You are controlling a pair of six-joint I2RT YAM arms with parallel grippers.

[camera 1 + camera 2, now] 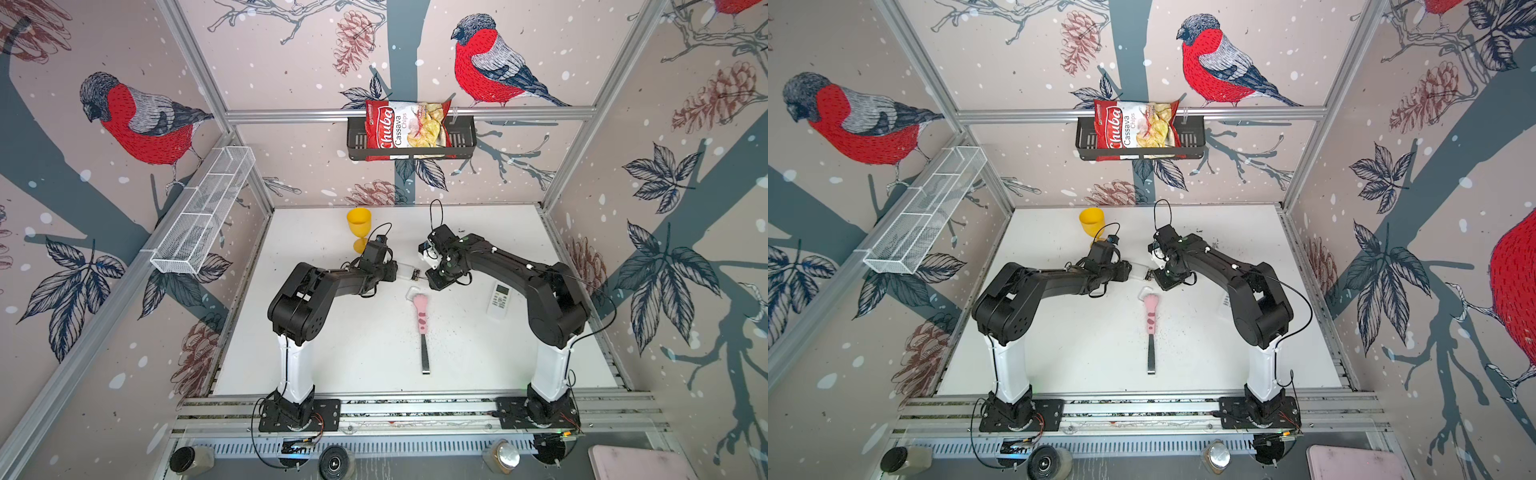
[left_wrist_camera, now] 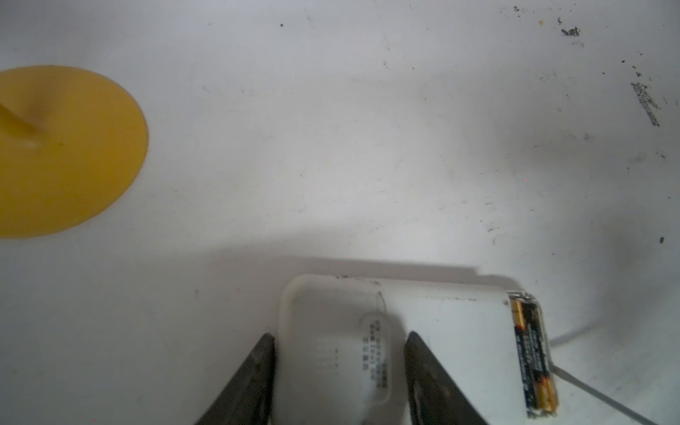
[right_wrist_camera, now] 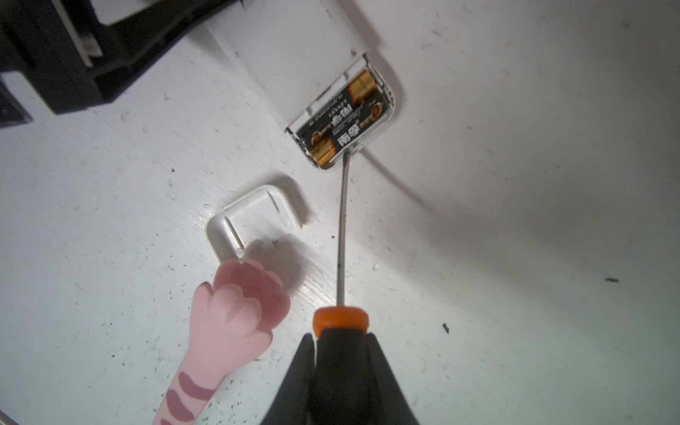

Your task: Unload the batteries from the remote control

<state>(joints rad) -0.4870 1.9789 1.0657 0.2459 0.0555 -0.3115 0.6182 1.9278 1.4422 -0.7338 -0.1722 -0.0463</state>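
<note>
- In both top views the left pincer [image 1: 400, 272] [image 1: 1133, 272] is at the near end of the small white remote control [image 1: 408, 272] [image 1: 1140, 272] over the middle of the white desk [image 1: 374, 353].
- The batteries [image 1: 415, 273] [image 1: 1147, 273] show as a dark spot at the remote's far end. That is past the left pincer's tips and just short of the right pincer [image 1: 433, 277] [image 1: 1160, 278], which faces them from the opposite side.
- The loose battery cover [image 1: 413, 292] lies on the desk just in front of the two pincers. It touches the head of a pink paw-handled tool [image 1: 422, 316].
- A yellow goblet [image 1: 358, 226] stands behind the left arm. A second remote [image 1: 500, 300] lies well apart on the right.
- In the left wrist view the left pincer [image 2: 340, 368] has one finger [image 2: 257, 368] at a short end of the remote control [image 2: 460, 331] and the other over its back.
- The batteries [image 2: 533, 353] sit side by side in the open bay at the remote's other end, beyond the fingers. They are black with gold-orange ends.
- In the right wrist view the right pincer [image 3: 340, 368] is pressed onto the black handle of the screwdriver [image 3: 342, 228].
- The shaft runs straight ahead of this pincer, and its tip meets the rim of the open bay.
- The batteries [image 3: 346, 117] lie crosswise just past that tip, a shaft's length from the pincer. I cannot tell whether the tip touches a cell.
- The battery cover [image 3: 254, 220] rests inside-up beside the shaft.
</note>
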